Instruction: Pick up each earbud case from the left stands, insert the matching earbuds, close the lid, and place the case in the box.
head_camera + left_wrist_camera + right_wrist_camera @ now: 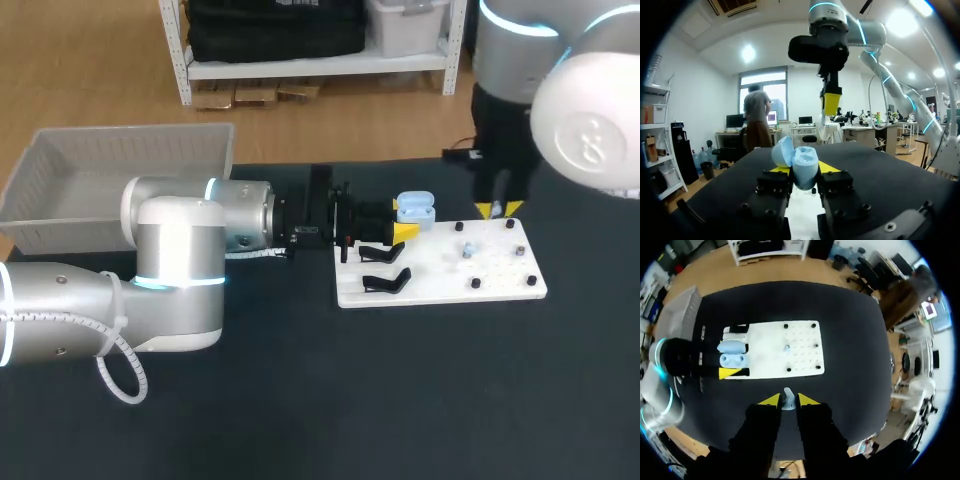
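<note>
My left gripper [405, 232] is shut on a light blue earbud case [415, 208] with its lid open, held level over the left end of the white board [440, 285]. In the left wrist view the case [804, 160] sits between the yellow tips of that gripper [805, 172], its lid [782, 151] tipped back. My right gripper [498, 209] hangs above the board's far edge, shut on a small pale earbud [788, 392] pinched between its tips [788, 401]. Another earbud [467, 250] stands on the board.
Two black stands [385, 252] [385, 283] sit on the board's left part, and small black pegs [476, 283] dot its right part. A grey box [120, 170] stands at the table's back left. Dark table surface [420, 390] lies in front.
</note>
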You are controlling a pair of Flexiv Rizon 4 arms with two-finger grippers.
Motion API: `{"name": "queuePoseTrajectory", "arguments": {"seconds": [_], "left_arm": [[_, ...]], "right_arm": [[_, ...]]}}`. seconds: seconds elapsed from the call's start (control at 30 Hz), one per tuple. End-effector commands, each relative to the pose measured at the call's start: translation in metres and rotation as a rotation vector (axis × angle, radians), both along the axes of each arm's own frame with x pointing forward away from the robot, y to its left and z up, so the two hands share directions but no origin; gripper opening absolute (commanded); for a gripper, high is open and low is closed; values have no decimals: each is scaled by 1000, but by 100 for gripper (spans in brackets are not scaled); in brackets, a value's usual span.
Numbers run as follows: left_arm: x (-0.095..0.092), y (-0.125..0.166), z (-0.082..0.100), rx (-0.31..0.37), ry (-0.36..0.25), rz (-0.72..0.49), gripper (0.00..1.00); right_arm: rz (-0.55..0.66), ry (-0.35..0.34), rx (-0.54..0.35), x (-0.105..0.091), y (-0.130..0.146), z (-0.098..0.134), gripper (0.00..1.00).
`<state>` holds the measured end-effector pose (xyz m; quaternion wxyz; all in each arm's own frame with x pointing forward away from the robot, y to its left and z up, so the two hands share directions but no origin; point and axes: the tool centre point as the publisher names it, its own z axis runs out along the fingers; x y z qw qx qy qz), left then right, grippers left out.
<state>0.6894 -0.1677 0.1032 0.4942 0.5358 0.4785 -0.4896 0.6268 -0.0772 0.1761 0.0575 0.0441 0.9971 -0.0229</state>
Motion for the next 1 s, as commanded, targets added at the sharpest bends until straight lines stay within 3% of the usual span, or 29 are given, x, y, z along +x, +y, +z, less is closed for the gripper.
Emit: {"name": "queuePoseTrajectory", "arguments": {"seconds": [0.03,0.3,0.8,0.83,0.9,1.0], "left_arm": [[-1,0,-1,-3,-3,5,0],[-1,0,-1,-3,-3,5,0],[-1,0,-1,-3,-3,5,0],[-1,0,-1,-3,-3,5,0],[-1,0,-1,-3,-3,5,0],[-1,0,-1,-3,-3,5,0]], "right_arm": [[-210,82,-16,5,22,-1,0],[-310,104,18,19,36,-2,0],[-310,104,18,19,36,-2,0],[-335,65,-8,20,36,-2,0],[-383,68,33,23,42,2,0],[-450,78,4,26,50,8,0]]}}
